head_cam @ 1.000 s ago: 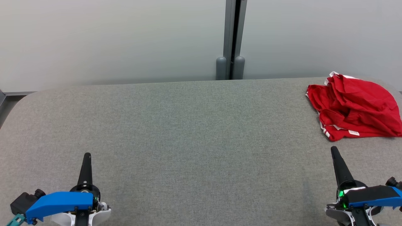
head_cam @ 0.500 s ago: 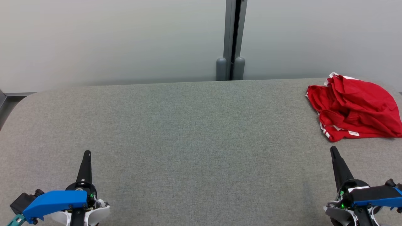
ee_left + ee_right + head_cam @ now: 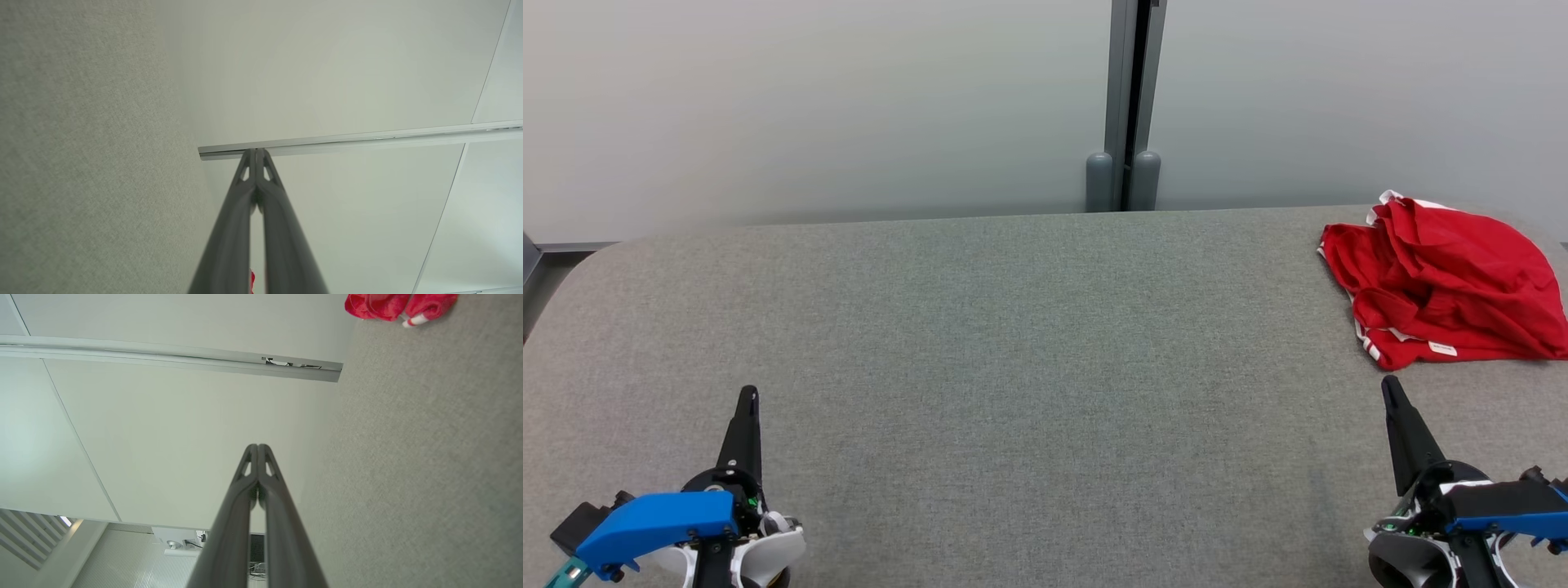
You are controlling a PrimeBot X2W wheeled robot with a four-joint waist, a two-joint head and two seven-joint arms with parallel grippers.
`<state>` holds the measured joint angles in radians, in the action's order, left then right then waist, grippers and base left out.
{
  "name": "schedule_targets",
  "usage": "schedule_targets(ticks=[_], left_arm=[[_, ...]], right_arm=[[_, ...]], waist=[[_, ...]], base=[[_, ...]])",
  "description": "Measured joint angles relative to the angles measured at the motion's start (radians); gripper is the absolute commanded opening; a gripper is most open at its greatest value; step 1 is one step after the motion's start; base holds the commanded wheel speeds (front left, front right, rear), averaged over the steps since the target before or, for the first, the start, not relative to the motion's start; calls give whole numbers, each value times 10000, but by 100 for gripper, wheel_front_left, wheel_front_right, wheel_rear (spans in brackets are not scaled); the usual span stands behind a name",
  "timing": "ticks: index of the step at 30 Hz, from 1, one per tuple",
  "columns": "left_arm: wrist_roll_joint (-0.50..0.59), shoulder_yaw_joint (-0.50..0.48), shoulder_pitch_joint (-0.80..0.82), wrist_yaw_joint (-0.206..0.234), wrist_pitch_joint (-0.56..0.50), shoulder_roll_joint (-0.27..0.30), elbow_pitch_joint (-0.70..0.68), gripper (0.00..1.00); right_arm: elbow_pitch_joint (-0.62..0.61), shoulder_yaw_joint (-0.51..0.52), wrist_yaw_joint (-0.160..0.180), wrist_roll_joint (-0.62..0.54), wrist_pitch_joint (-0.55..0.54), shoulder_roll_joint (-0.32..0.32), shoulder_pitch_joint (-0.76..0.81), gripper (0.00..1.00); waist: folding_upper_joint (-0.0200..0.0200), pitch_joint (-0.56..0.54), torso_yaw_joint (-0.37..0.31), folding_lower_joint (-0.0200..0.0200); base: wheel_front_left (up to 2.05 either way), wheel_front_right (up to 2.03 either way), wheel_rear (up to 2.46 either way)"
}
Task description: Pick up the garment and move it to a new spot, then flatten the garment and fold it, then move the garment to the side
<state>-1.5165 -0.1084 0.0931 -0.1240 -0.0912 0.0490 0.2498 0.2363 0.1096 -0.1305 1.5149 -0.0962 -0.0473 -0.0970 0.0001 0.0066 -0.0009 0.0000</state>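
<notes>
The garment (image 3: 1445, 282) is red with white trim and lies crumpled at the far right of the grey table (image 3: 1029, 343); part of it shows at the top of the right wrist view as a garment (image 3: 392, 304). My left gripper (image 3: 747, 396) sits low at the lower left, shut and holding nothing. My right gripper (image 3: 1388, 384) is at the lower right, shut and holding nothing, its tip a short way in front of the garment's near edge. In the wrist views the left gripper (image 3: 256, 152) and the right gripper (image 3: 258, 446) have their fingers pressed together.
A pale wall with a grey vertical post (image 3: 1125, 106) stands behind the table's far edge. The table has rounded corners, and its left edge (image 3: 556, 302) drops to the floor.
Both grippers have turned slightly in place. The whole picture has shifted down a few pixels, so the camera moved a little. The garment lies as before.
</notes>
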Motion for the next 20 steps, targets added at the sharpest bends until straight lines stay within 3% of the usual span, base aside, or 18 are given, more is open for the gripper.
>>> schedule_targets(ticks=[20], left_arm=[[-955, -54, 109, -17, -226, 2, -19, 0]], right_arm=[[86, 35, 0, 966, -171, -2, -39, 0]], waist=[[0, -36, 9, 0]], base=[[0, 0, 0]])
